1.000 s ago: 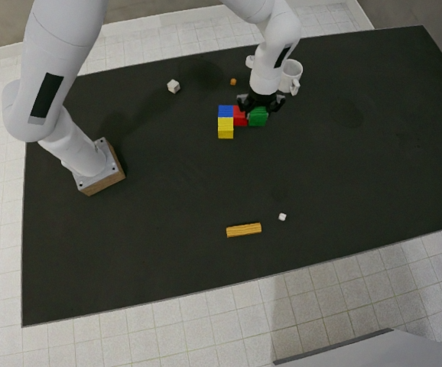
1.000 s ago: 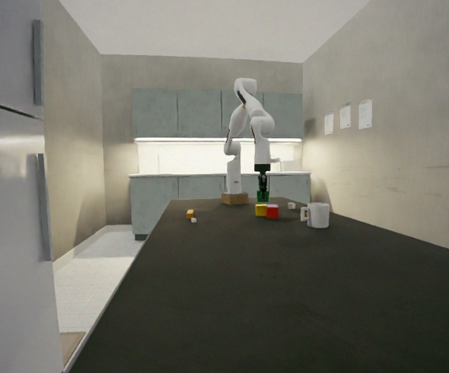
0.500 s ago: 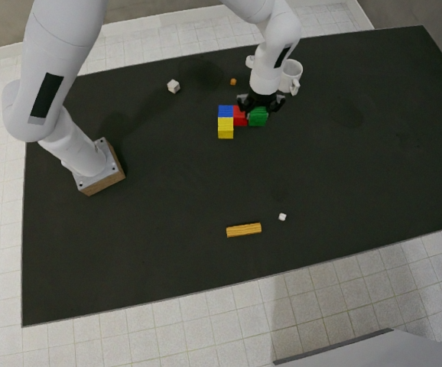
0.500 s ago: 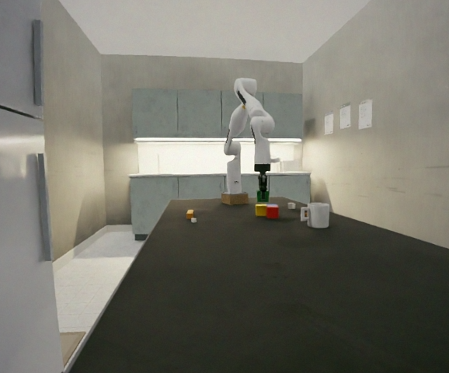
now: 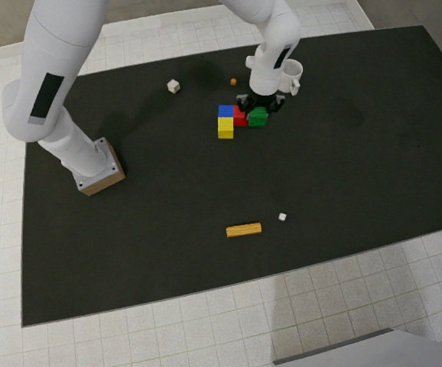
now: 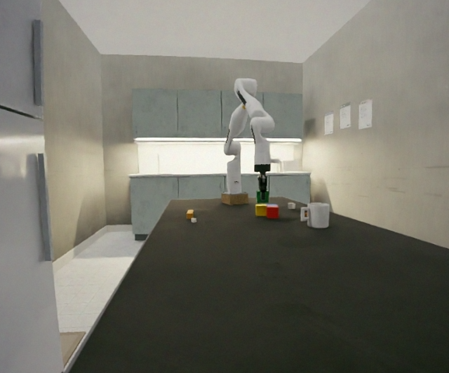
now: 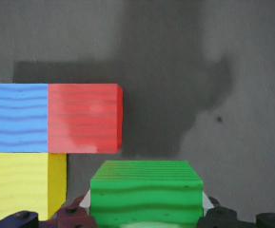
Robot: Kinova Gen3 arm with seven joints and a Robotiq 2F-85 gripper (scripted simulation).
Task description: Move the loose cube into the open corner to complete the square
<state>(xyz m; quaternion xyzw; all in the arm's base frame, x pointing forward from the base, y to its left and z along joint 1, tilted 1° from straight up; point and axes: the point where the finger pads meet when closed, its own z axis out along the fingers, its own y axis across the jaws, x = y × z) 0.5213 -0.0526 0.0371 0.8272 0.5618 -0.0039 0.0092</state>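
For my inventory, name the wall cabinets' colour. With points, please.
The wall cabinets (image 6: pixel 198 113) are a muted grey-green, best seen in the exterior view.

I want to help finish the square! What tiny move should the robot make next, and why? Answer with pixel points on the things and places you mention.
Probably slide the raised green cube (image 5: pixel 257 117) (image 6: pixel 259 196) (image 7: pixel 147 195) sideways toward the yellow cube (image 5: pixel 225 128) (image 6: pixel 260 210) (image 7: pixel 15 185), staying high, because in the wrist view it sits too far right of the open corner below the red cube (image 5: pixel 239 117) (image 6: pixel 272 211) (image 7: pixel 83 119).

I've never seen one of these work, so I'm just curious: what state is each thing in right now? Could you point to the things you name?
gripper (image 5: pixel 258 114) (image 6: pixel 262 196) (image 7: pixel 146 204): shut on the green cube
green cube (image 5: pixel 257 117) (image 6: pixel 259 196) (image 7: pixel 147 195): held above the table
red cube (image 5: pixel 239 118) (image 6: pixel 272 211) (image 7: pixel 83 119): touching the blue cube
blue cube (image 5: pixel 225 111) (image 7: pixel 15 118): touching the yellow cube
mug (image 5: pixel 291 75) (image 6: pixel 318 215): upright
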